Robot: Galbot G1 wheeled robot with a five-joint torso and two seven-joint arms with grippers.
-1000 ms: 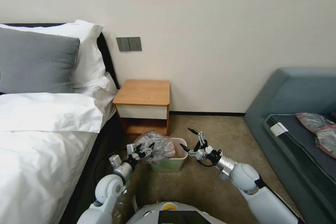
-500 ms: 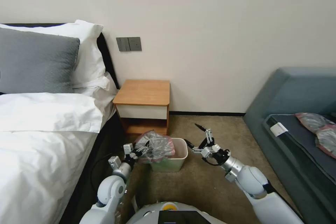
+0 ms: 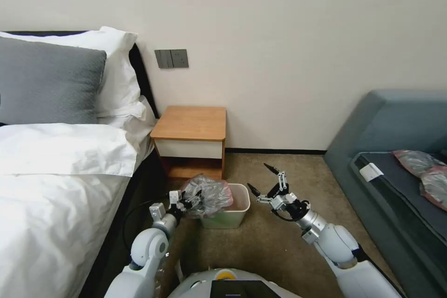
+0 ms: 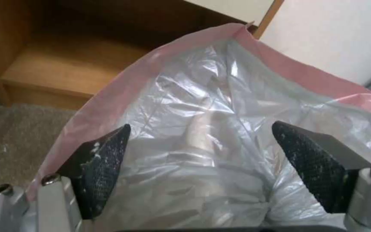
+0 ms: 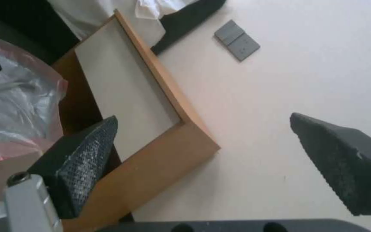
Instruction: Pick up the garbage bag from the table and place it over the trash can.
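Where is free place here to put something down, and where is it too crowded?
Free: the table top, and carpet between the trash can and the sofa. Crowded: the can's mouth, with the garbage bag and left tool; right tool close beside.

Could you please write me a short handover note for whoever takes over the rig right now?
Left gripper: open, fingers spread against the garbage bag at the trash can's left end; the bag lies between the finger pads without being pinched.
Right gripper: open, empty, in the air just right of the trash can, not touching it.
Table: its top is bare; the trash can stands on the carpet in front of it.
Done: bag is off the table and bunched over the left part of the can's opening.
Left: the right part of the opening is uncovered; the pink rim band still needs spreading around the whole rim.
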